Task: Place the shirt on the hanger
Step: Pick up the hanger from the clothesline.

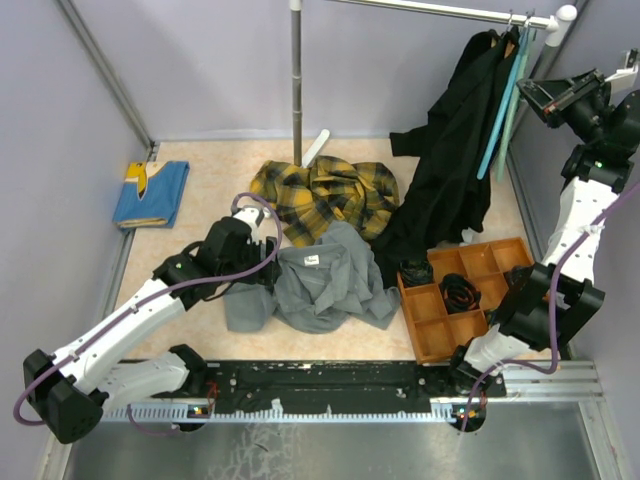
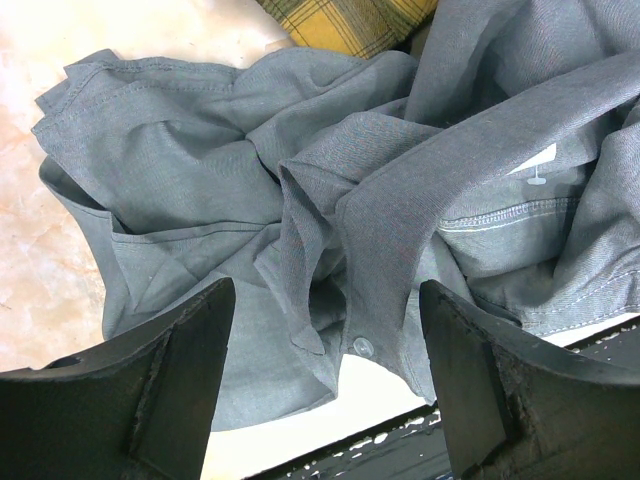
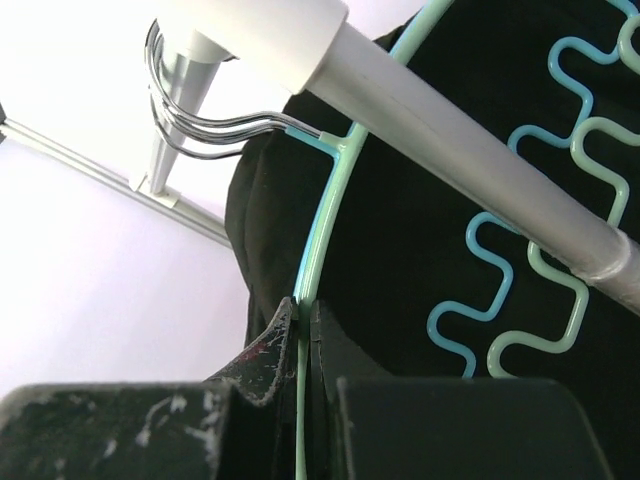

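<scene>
A crumpled grey shirt (image 1: 325, 285) lies on the table in front of the left arm. My left gripper (image 1: 262, 262) hovers just over its left part, open, and in the left wrist view the shirt's (image 2: 300, 180) buttoned placket and collar lie between the spread fingers (image 2: 190, 380) of this gripper (image 2: 328, 310). The pale green hanger (image 1: 516, 85) hangs by its metal hook on the rail (image 1: 440, 10) at the top right. My right gripper (image 1: 532, 95) is up there, and in the right wrist view it (image 3: 305, 310) is shut on the hanger's (image 3: 322, 220) thin arm; the wavy bar (image 3: 545, 340) shows to the right.
A blue hanger (image 1: 495, 120) and a black garment (image 1: 450, 170) hang beside the green one. A yellow plaid shirt (image 1: 325, 195) lies behind the grey one, by the rack's upright pole (image 1: 296, 80). An orange compartment tray (image 1: 470, 300) sits front right, a blue cloth (image 1: 150, 195) far left.
</scene>
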### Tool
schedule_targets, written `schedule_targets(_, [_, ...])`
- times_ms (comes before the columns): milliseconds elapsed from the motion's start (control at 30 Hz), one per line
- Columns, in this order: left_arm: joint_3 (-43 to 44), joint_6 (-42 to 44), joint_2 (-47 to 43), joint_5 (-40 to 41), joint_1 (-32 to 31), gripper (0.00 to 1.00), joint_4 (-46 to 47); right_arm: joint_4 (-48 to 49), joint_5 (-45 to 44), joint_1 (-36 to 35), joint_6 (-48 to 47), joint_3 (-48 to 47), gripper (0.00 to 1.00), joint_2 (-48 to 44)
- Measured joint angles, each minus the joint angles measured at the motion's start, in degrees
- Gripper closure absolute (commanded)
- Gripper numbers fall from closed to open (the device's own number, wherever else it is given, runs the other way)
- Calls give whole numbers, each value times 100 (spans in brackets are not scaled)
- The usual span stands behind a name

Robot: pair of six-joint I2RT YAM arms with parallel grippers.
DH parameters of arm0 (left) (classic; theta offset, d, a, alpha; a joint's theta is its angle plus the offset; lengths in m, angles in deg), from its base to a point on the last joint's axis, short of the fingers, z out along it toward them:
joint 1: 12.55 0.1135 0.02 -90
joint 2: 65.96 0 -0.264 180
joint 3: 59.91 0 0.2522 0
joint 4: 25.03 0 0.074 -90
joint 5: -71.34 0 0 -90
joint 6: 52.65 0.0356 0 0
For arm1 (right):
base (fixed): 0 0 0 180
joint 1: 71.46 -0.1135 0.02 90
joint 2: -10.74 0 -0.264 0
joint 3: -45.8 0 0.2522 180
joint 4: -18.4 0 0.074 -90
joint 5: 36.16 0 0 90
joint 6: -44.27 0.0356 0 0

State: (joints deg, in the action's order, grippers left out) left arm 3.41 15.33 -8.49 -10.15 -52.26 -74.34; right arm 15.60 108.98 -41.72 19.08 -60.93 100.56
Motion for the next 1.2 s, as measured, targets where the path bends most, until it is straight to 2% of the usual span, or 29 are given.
schedule_targets(500, [0,0,7,2,0,20,0,398,74,232,343,181,100,-227])
schedule_targets(867, [0,0,17,2,0,20,0,1213,262,269,1071,356,100,-398])
schedule_targets(1200, [0,0,17,0,0,20,0,1298,127,269,1147,1235,100,-1167])
